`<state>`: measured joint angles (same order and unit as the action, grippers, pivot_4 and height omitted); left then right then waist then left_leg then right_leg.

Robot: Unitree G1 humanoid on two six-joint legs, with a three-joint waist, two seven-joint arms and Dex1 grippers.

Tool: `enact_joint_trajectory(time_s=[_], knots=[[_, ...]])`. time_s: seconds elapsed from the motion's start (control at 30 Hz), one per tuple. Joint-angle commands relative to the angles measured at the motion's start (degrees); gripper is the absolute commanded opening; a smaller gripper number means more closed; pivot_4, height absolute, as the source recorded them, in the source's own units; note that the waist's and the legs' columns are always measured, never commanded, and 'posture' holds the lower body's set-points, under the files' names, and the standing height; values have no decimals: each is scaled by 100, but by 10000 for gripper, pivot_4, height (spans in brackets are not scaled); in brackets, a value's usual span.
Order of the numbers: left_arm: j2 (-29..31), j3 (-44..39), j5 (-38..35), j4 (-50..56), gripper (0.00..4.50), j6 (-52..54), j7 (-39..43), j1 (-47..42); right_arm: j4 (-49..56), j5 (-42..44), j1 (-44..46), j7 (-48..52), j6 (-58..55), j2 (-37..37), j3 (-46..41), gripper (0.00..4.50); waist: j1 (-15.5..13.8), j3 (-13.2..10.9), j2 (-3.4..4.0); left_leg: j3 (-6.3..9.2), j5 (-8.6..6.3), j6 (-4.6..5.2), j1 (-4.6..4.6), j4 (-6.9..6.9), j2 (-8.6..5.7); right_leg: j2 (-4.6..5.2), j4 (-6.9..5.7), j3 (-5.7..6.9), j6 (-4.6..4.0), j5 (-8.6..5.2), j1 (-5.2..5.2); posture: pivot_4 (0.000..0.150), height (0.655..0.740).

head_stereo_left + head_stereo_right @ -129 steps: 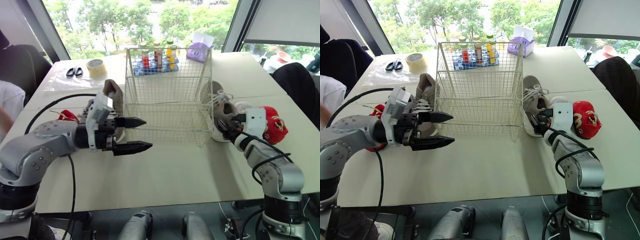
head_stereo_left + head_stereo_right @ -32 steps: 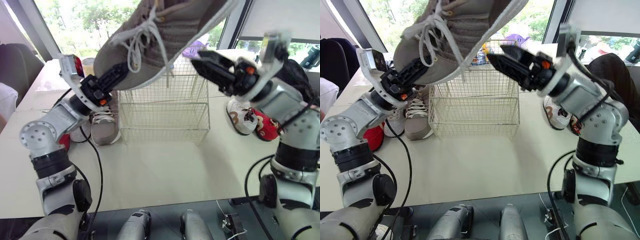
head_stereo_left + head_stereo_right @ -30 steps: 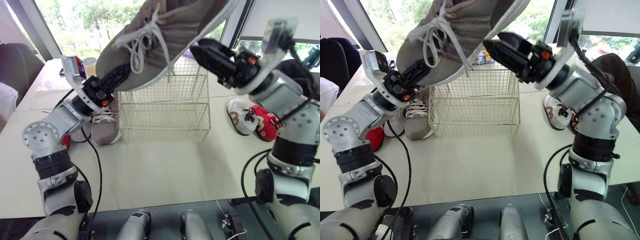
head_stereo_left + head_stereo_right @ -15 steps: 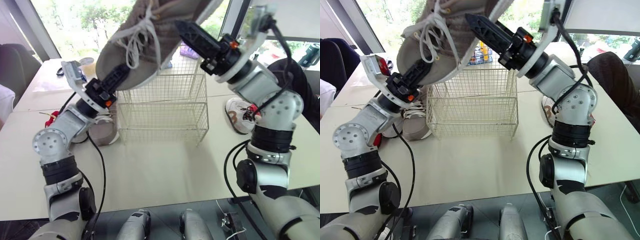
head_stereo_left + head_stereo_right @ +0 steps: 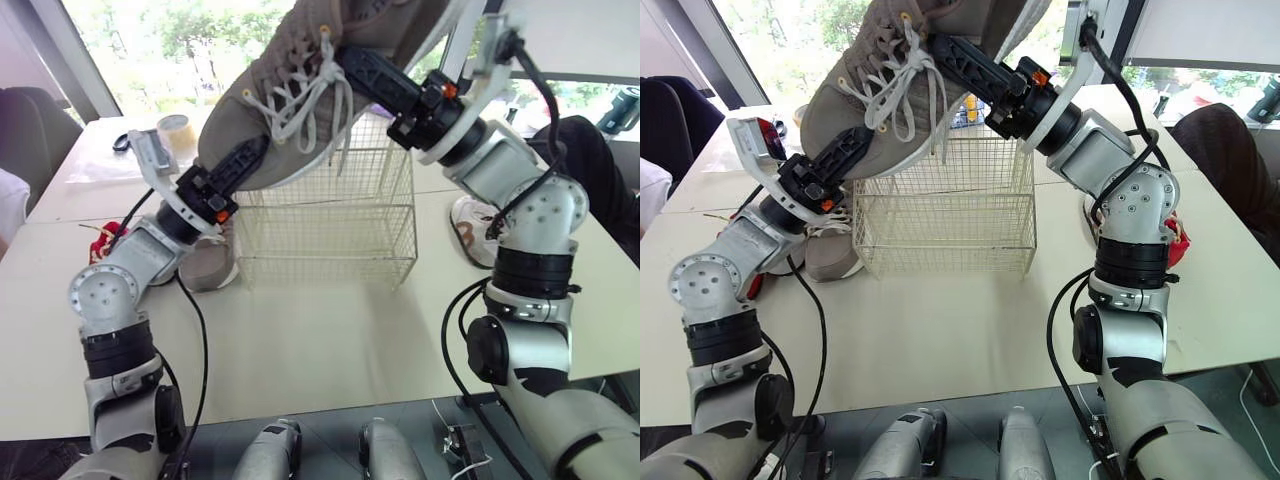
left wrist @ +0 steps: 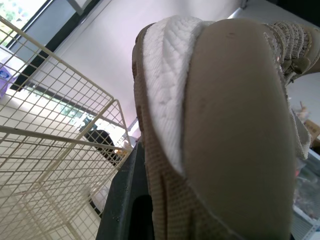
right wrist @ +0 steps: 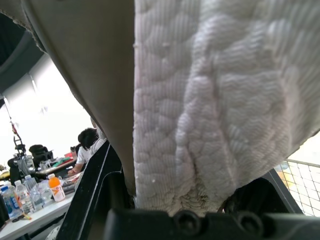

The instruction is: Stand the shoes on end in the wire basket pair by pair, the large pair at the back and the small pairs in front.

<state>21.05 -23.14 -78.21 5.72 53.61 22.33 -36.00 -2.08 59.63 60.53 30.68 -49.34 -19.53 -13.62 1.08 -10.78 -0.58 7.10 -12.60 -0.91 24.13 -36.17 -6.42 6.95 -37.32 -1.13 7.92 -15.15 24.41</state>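
A: Shoe?
B: Big tan sneaker, in the air above the basket, tilted, toe low to the left, heel high to the right and out of shot. Not in yet; the basket looks empty.
A: End effectors?
B: Both clamped on it. Left end effector has the toe end, right end effector pinches across upper and sole further up.
A: Handling?
B: Looks light. The knit upper is soft and will give under the fingers. The foam sole is firmer and textured, so it shouldn't slip. Best hold is across the sole edge, near toe and heel. Loose laces hang down and could snag the wire going in.
A: Around it?
B: Its mate lies on the bench just left of the basket. White shoe on the right, red shoe beside it, partly behind the arm. Tape roll and scissors far left, bottle rack behind the basket.
A: Room?
B: Pale flat bench, windows with trees on the far side, dark chairs at both sides.
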Motion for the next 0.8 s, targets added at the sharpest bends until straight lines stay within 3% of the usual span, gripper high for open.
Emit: enact_joint_trajectory(time_s=[0.03,0.13,0.3,0.53,0.8], knots=[[346,13,-103,129,29627,162,116,42,-43,-359,515,300,251,-300,110,17400,9,0,0,-4,0,0,2,2,1,-1,-1,-4,0,0,4,1500,7400],[815,-50,67,0,44338,210,378,32,-912,-1062,1116,827,825,-777,214,17400,11,0,1,-13,0,0,4,4,6,-5,-2,-9,0,0,9,1500,7400],[1247,-29,280,56,44770,152,769,287,-2563,-2329,2020,2116,2239,-1391,690,17400,-7,-1,1,-28,-2,3,5,6,6,-5,6,-14,0,0,10,1500,7400],[1287,53,485,267,44770,73,893,456,-4298,-3631,2635,3788,3965,-1490,1300,17400,99,-1,1,-40,-5,6,5,8,16,-7,6,-20,1,1,16,1500,7400],[1260,80,600,395,44770,24,896,485,-5719,-4415,2833,4457,5143,-1330,1433,17400,142,-2,2,-39,-6,4,5,11,15,-7,7,-22,1,1,18,1500,7400]])
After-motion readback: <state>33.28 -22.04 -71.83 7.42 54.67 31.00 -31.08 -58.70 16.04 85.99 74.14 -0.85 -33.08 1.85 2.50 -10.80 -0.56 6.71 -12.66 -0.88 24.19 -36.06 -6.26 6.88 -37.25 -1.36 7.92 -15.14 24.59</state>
